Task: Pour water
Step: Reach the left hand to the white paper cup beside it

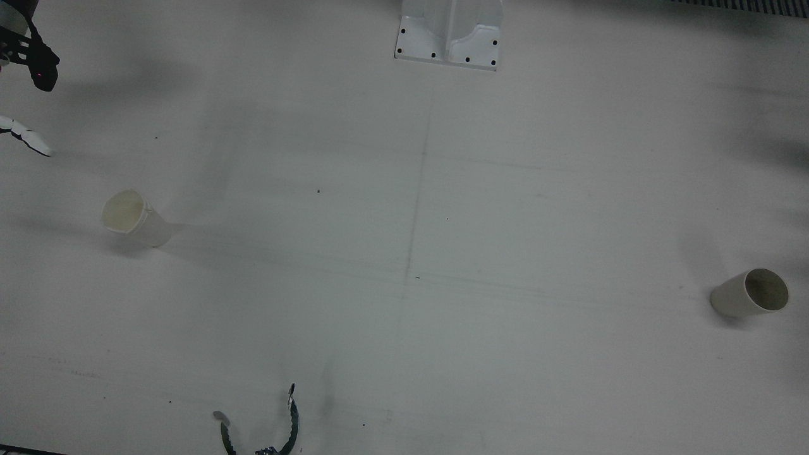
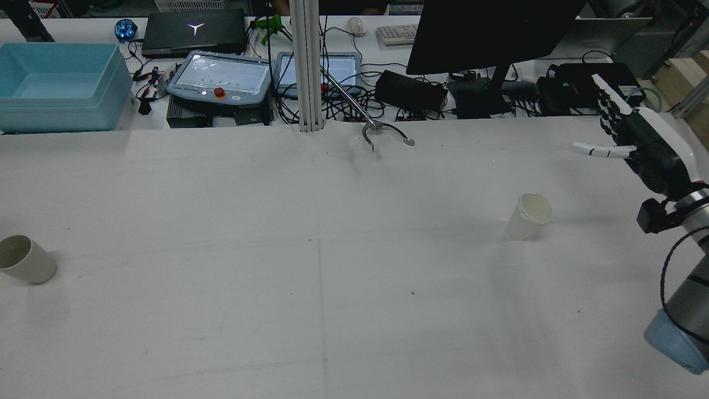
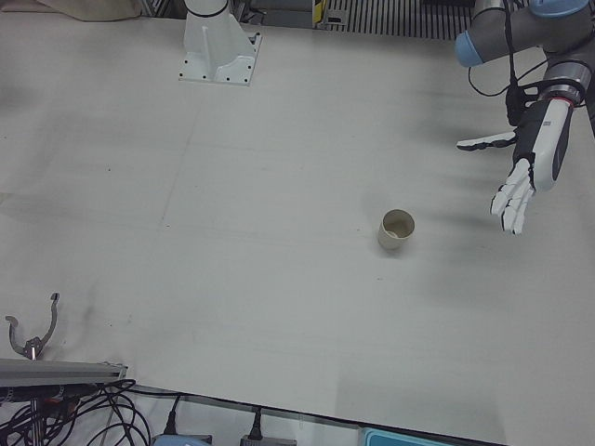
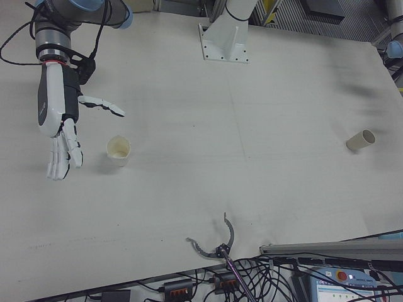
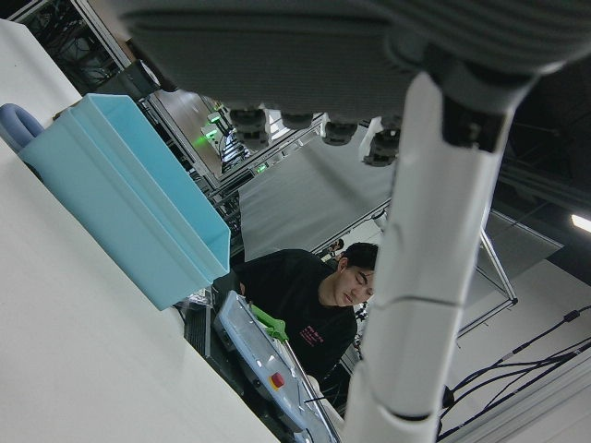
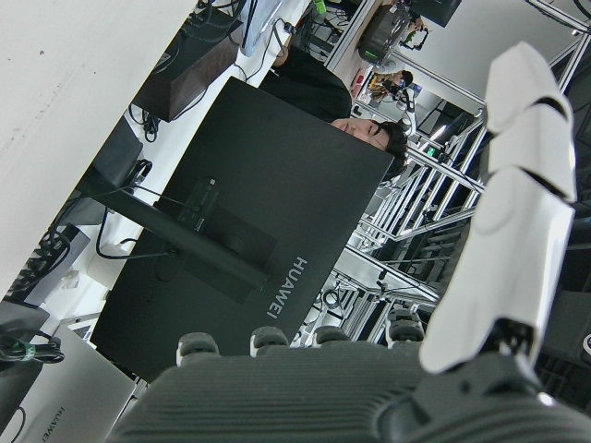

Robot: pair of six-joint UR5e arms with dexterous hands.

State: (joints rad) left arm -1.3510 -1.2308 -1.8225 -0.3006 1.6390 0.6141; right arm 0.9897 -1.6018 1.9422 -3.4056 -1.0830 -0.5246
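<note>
Table point(image 2: 332, 233) with 2 cups, white cup point(image 2: 529, 216), beige cup point(image 2: 25, 259), right hand point(image 4: 60, 119) and left hand point(image 3: 530, 167) both spread, empty

Open table point(image 1: 404, 253) (two cups point(image 1: 134, 218) apart)

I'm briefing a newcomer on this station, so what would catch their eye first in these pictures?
Two pale cups stand far apart on the bare white table: one cup upright before the open right hand, the other cup near the table's left edge. The open left hand hangs in the air beside it, holding nothing.
</note>
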